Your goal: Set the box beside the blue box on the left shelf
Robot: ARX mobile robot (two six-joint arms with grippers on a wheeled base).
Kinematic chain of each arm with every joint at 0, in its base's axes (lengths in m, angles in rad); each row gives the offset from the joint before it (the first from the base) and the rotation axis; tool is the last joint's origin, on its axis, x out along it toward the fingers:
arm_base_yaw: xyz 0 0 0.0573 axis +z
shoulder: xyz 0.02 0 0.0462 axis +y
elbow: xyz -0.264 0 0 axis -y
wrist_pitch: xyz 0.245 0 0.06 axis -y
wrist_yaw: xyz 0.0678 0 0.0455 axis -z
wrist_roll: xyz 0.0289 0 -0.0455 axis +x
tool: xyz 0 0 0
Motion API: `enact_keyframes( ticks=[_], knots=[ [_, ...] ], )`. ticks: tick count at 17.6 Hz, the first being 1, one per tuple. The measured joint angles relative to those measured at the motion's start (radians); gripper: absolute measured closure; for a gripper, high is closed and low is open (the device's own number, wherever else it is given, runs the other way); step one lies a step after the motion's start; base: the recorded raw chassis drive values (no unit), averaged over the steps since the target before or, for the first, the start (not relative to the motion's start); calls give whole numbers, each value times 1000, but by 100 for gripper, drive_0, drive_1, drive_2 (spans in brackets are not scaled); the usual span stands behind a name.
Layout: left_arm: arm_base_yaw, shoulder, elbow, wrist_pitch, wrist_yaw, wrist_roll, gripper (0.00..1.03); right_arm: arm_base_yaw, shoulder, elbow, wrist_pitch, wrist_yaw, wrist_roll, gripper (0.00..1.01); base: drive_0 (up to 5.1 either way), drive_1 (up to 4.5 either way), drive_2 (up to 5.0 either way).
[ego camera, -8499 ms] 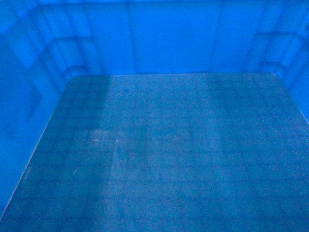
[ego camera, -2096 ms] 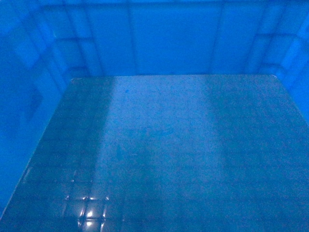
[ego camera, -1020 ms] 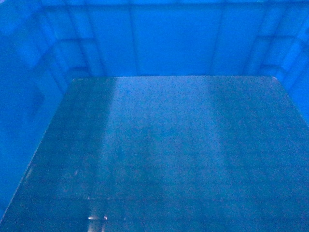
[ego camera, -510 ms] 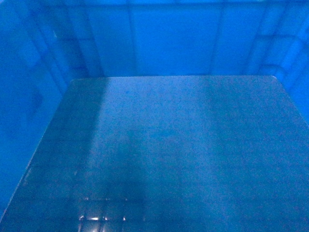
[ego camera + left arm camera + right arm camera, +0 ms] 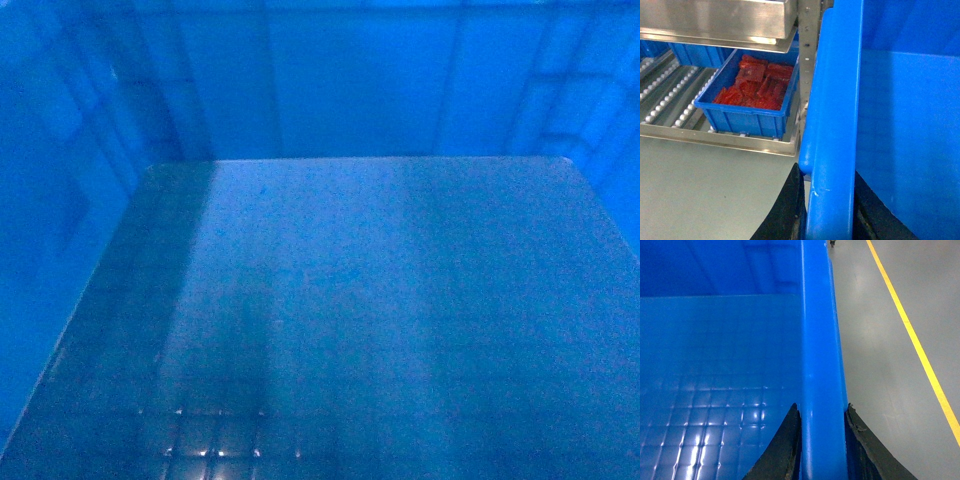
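left gripper (image 5: 827, 212) clamping the box (image 5: 832, 125) by its left rim, right gripper (image 5: 821, 440) clamping the right rim. filling the head view with the gridded floor and ribbed walls. hanging above grey floor (image 5: 700, 190), beside a roller shelf (image 5: 675, 100). beyond, sitting on that shelf, a smaller blue box (image 5: 740, 120) holding red pieces (image 5: 757, 85). far right, running along the floor, a yellow line (image 5: 912, 335).

Both hands, left hand (image 5: 827, 210) and right hand (image 5: 822, 440), have black, tapering fingers (edges slightly worn).
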Motion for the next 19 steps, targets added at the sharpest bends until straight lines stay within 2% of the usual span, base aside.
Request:
enact_keyframes(
  ticks=[19],
  knots=[
    [0,-4,0,0,-2,1,89,0,0,0,3,-1,0,84,-492,170,311]
  ],
)
